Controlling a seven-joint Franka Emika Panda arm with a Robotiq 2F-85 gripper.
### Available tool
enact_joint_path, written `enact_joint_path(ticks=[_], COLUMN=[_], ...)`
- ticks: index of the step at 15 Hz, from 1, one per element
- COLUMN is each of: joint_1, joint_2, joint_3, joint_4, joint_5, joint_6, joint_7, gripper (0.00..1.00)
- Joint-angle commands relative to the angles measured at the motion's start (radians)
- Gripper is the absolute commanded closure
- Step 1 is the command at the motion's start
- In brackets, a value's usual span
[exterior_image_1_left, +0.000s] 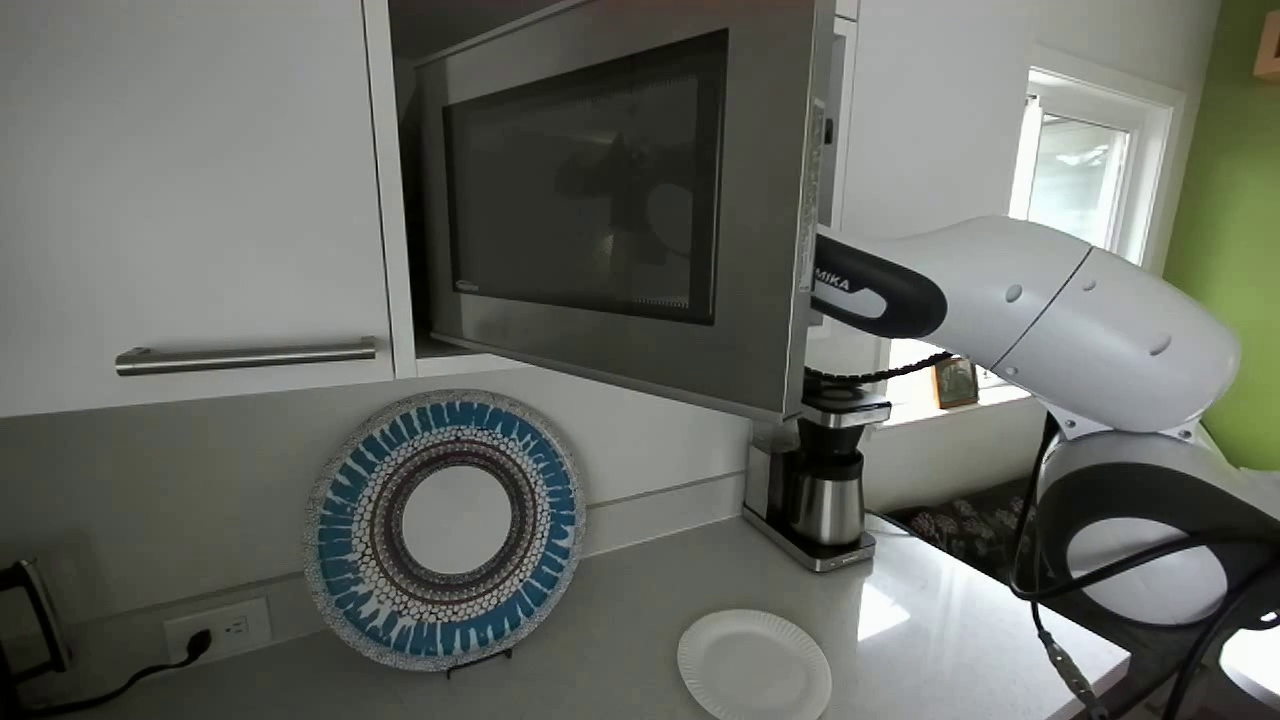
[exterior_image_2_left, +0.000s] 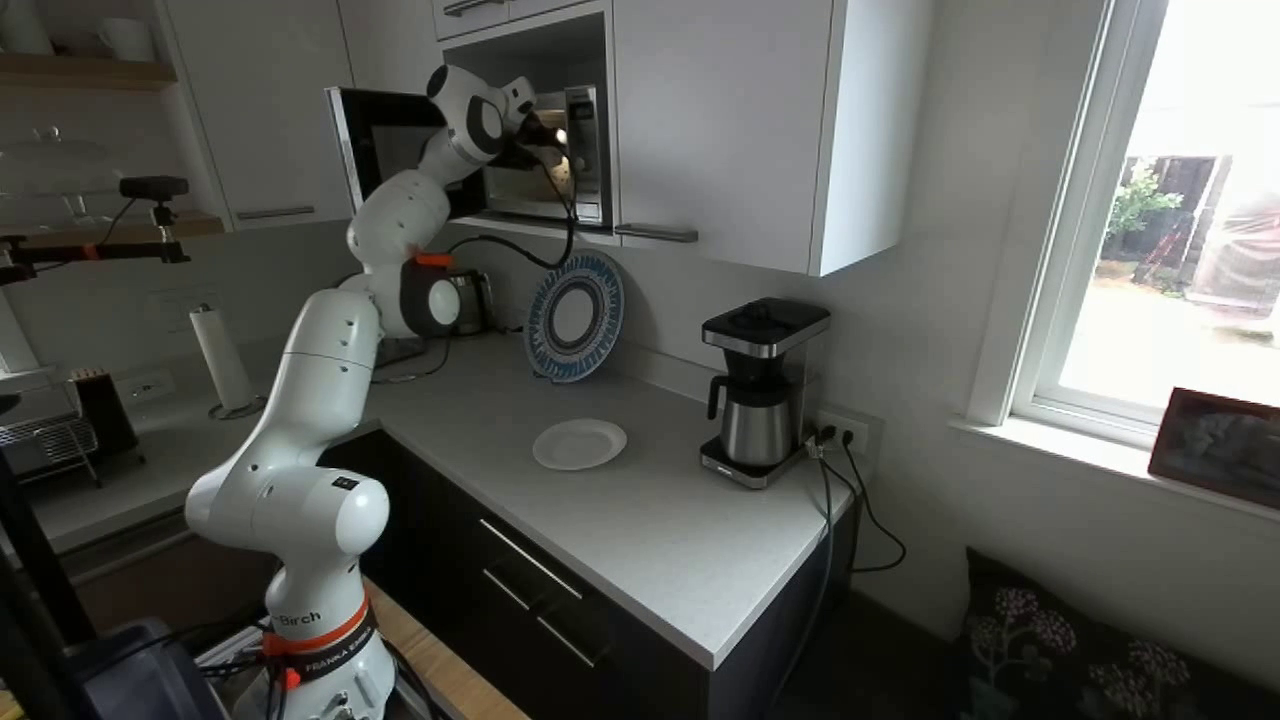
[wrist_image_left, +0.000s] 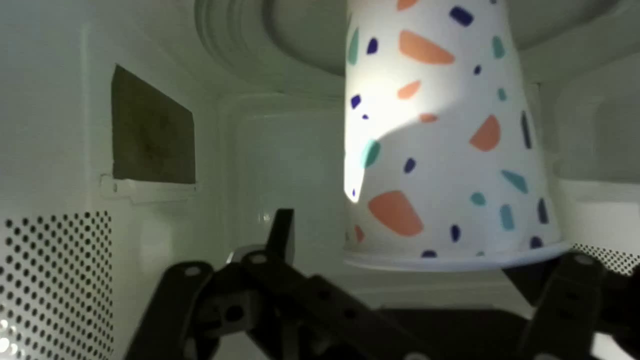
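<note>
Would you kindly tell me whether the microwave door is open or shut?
Open: in an exterior view the door stands swung out from the microwave, and the wrist view shows the gripper inside, near a cup.

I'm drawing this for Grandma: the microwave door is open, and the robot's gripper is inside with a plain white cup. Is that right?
Not quite: the cup isn't plain white. The wrist view shows orange, teal and dark blue patches on its white side. The rest is right: the microwave door is open, and the gripper is inside with the cup.
</note>
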Motion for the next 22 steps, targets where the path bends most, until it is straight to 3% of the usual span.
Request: enact_joint_path(ticks=[1, 5, 10, 17, 22], joint_1=[-0.001, -0.009, 0.012, 0.040, 0.052], joint_2=[0.023, 0.039, 0.027, 0.036, 0.043], joint_3=[-0.033, -0.045, -0.085, -0.134, -0.169], joint_4=[0.016, 0.015, 0.014, 0.014, 0.015], joint_5=[-0.046, -0.043, -0.045, -0.082, -0.146], joint_6=[0.094, 0.150, 0.107, 0.151, 0.183], joint_7=[-0.058, -0.073, 0.099, 0.322, 0.357], gripper=[0.00, 0.00, 0.00, 0.00, 0.00])
